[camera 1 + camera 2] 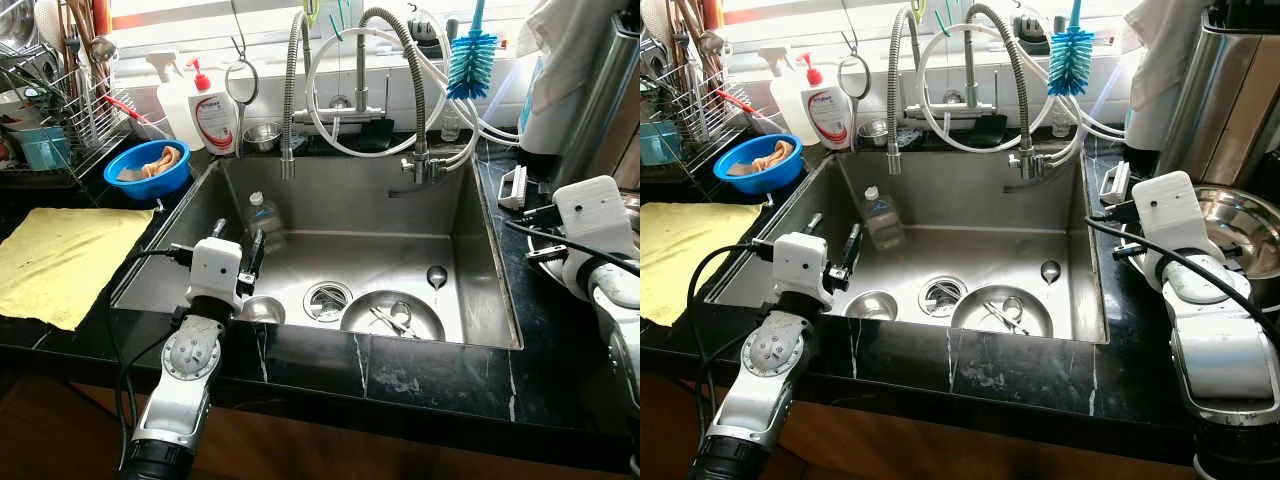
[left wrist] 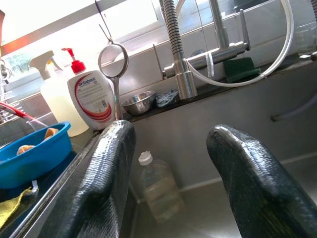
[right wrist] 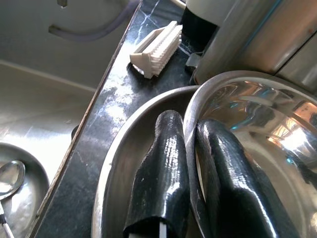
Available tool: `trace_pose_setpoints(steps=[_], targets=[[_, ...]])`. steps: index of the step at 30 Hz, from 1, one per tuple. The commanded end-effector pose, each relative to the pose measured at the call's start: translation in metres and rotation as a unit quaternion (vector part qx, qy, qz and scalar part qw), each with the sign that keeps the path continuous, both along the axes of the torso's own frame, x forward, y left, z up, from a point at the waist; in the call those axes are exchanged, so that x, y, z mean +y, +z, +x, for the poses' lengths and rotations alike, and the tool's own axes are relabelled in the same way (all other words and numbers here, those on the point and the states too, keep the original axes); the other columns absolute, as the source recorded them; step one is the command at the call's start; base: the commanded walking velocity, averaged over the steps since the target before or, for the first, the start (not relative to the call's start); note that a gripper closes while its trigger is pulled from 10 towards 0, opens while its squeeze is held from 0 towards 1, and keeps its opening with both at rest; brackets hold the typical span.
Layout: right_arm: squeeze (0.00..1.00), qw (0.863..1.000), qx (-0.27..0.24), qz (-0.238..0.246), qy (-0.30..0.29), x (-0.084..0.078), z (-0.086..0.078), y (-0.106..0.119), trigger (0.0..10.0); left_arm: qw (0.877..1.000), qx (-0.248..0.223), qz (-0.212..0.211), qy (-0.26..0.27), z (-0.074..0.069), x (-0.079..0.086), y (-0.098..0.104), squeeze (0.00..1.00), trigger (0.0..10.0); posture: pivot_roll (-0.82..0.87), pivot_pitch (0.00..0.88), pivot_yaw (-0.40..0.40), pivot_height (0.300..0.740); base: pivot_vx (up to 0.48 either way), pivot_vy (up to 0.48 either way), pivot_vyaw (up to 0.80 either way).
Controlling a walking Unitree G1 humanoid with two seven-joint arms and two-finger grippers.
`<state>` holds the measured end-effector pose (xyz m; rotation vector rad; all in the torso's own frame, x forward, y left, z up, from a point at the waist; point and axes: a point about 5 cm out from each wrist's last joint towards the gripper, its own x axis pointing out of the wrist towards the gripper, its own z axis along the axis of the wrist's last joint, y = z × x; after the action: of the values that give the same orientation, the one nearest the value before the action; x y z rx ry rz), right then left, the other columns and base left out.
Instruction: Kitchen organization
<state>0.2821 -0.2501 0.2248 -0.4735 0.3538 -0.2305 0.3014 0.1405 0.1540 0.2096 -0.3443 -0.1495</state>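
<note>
Right wrist view: steel bowl (image 3: 257,124) rim between right gripper (image 3: 190,168) fingers.

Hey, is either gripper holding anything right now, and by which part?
The right gripper pinches the rim of a steel bowl on the counter, one finger each side. The left gripper is open over the sink, holding nothing.

Yellow cloth (image 1: 62,258) lies flat on black counter (image 1: 400,375), left of sink. Blue bristle brush (image 1: 471,58) hangs by window behind taps w/ white hose loop (image 1: 345,100); green scouring pad (image 1: 377,132) sits on ledge behind sink, near faucet (image 1: 290,100).
</note>
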Motion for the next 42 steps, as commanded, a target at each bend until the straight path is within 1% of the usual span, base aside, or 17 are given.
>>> trace_pose_setpoints(steps=[1,5,8,11,19,20,21,22,23,26,33,36,37,39,40,41,42], targets=[[0.00,1.000,0.000,0.015,0.006,0.003,0.002,0.000,0.0,1.000,0.002,0.010,0.000,0.001,0.003,-0.001,0.00,10.0,-0.29,0.000,0.146,0.740,0.000,0.000,0.00],[0.00,1.000,-0.015,0.019,-0.002,0.004,0.004,0.004,0.0,1.000,0.001,0.010,0.001,0.001,0.003,-0.002,0.00,10.0,-0.29,0.000,0.145,0.740,0.000,0.000,0.00],[0.00,0.998,-0.056,0.042,-0.006,0.006,0.007,0.018,0.0,1.000,-0.001,0.010,0.001,0.002,0.003,-0.001,0.00,10.0,-0.29,0.000,0.144,0.740,0.000,0.000,0.00],[0.00,0.996,-0.078,0.043,-0.007,0.008,0.007,0.030,0.0,1.000,-0.001,0.009,0.002,0.002,0.003,-0.002,0.00,10.0,-0.29,0.000,0.143,0.740,0.000,0.000,0.00],[0.00,0.994,-0.097,0.040,0.006,0.014,0.008,0.044,0.0,1.000,-0.002,0.007,0.002,0.002,0.001,-0.002,0.00,10.0,-0.29,0.000,0.139,0.740,0.000,0.000,0.00],[0.00,0.994,-0.101,0.041,0.010,0.016,0.009,0.048,2.5,1.000,-0.003,0.006,0.002,0.002,0.001,-0.002,0.00,10.0,-0.29,0.000,0.139,0.740,0.000,0.000,0.00],[0.00,0.994,-0.101,0.041,0.010,0.016,0.009,0.048,2.5,1.000,-0.003,0.006,0.002,0.002,0.001,-0.002,0.00,10.0,-0.29,0.000,0.139,0.740,0.000,0.000,0.00],[0.00,0.993,-0.108,0.043,0.015,0.019,0.009,0.052,6.6,1.000,-0.003,0.005,0.002,0.002,0.001,-0.002,0.00,10.0,-0.29,0.000,0.139,0.740,0.000,0.000,0.00],[0.00,0.993,-0.113,0.042,0.022,0.021,0.010,0.055,10.0,1.000,-0.003,0.005,0.002,0.002,0.001,-0.003,0.00,10.0,-0.30,0.000,0.137,0.740,0.000,0.000,0.00],[0.00,0.991,-0.120,0.043,0.028,0.023,0.011,0.058,10.0,1.000,-0.002,0.005,0.002,0.002,0.001,-0.003,0.00,10.0,-0.30,0.000,0.137,0.740,0.000,0.000,0.00],[0.00,0.983,-0.152,0.068,0.082,0.043,0.018,0.069,10.0,1.000,-0.004,0.003,0.003,0.003,0.000,-0.003,0.00,10.0,-0.30,0.000,0.130,0.740,0.000,0.000,0.00],[0.00,0.970,-0.179,0.090,0.141,0.060,0.021,0.076,10.0,1.000,-0.004,0.003,0.006,0.003,0.002,-0.004,0.00,10.0,-0.29,0.000,0.128,0.740,0.000,0.000,0.00],[0.00,0.962,-0.179,0.104,0.177,0.070,0.022,0.074,10.0,1.000,-0.004,0.003,0.008,0.003,0.002,-0.004,0.00,10.0,-0.30,0.000,0.128,0.740,0.000,0.000,0.00],[0.00,0.956,-0.165,0.118,0.211,0.080,0.023,0.067,10.0,1.000,-0.006,0.002,0.009,0.003,0.002,-0.003,0.00,10.0,-0.30,0.000,0.127,0.740,0.000,0.000,0.00],[0.00,0.953,-0.156,0.106,0.236,0.087,0.023,0.062,10.0,1.000,-0.007,0.002,0.009,0.003,0.002,-0.003,0.00,10.0,-0.29,0.000,0.125,0.740,0.000,0.000,0.00],[0.00,0.942,-0.145,0.110,0.283,0.105,0.023,0.051,10.0,1.000,-0.011,0.001,0.012,0.003,0.002,-0.002,0.00,10.0,-0.28,0.000,0.123,0.740,0.000,0.000,0.00],[0.00,0.942,-0.145,0.110,0.283,0.105,0.023,0.051,10.0,1.000,-0.011,0.001,0.012,0.003,0.002,-0.002,0.00,10.0,-0.28,0.000,0.123,0.740,0.000,0.000,0.00]])
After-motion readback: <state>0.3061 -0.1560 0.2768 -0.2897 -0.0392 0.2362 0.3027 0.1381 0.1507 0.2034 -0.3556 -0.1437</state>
